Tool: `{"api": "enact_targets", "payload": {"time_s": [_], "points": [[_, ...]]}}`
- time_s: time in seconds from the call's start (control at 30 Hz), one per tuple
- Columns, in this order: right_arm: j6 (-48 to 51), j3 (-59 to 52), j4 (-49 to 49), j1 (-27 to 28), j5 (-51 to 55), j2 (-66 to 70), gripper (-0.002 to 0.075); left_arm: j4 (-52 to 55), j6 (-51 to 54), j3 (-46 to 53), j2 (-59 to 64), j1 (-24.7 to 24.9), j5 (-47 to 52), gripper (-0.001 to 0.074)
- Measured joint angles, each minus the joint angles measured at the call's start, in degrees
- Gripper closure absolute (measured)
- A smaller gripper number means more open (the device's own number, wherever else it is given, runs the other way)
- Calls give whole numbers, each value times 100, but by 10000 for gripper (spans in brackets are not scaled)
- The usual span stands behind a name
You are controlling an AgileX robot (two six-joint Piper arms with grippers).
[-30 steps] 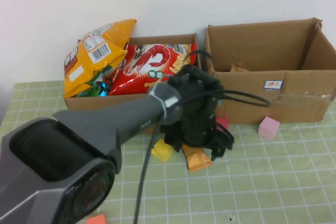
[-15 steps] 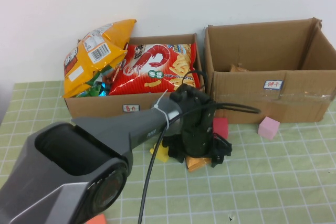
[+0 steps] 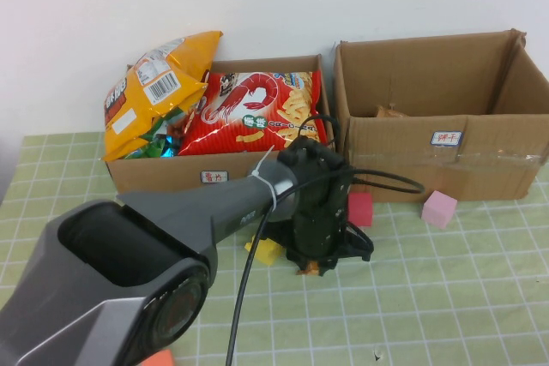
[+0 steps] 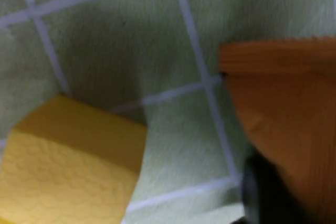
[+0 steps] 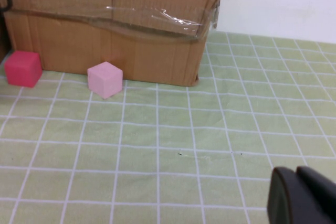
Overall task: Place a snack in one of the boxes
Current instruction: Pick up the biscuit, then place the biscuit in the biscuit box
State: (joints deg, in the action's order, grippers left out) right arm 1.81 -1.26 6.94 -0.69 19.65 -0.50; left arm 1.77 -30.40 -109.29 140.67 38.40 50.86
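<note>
Snack packet (image 3: 306,268) here is the small orange one, lying flat on the green grid mat (image 3: 446,297) around the middle of the high view. It's almost completely buried under the left gripper (image 3: 322,250), which is right down on top of it. The left wrist view shows the orange wrapper filling the right side of the frame, but honestly I can't tell if that claw is spread or already pinching it.

The right gripper (image 5: 299,198) only shows up in its own wrist view, parked well above bare mat. Its claw is pressed together with nothing in it.

A yellow block (image 3: 266,250) sits just beside the snack on its left. A bit further back are a red block (image 3: 360,208) and a pink block (image 3: 439,209), both close to the front of the right box (image 3: 403,152).

At the back, the left box (image 3: 154,173) is already stuffed with a red shrimp chips bag (image 3: 257,113) and a yellow bag (image 3: 150,92), while the right box looks nearly empty.

I'd say we're at the grab step. Next it needs a firm pinch on the wrapper without catching the yellow block, then a lift high enough to clear a cardboard wall. The right box seems the easier drop.
</note>
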Motion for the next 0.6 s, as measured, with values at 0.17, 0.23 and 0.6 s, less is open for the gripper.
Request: {"api": "enact_targets", "payload": {"time_s": [0.17,0.23,0.6], "points": [[0,0,0,0,0,0,727,33,634,-11,-123,25,392,619],[0,0,0,0,0,0,727,178,954,-11,-263,108,579,619],[0,0,0,0,0,0,727,1502,1883,-11,-1518,1296,977,619]]}}
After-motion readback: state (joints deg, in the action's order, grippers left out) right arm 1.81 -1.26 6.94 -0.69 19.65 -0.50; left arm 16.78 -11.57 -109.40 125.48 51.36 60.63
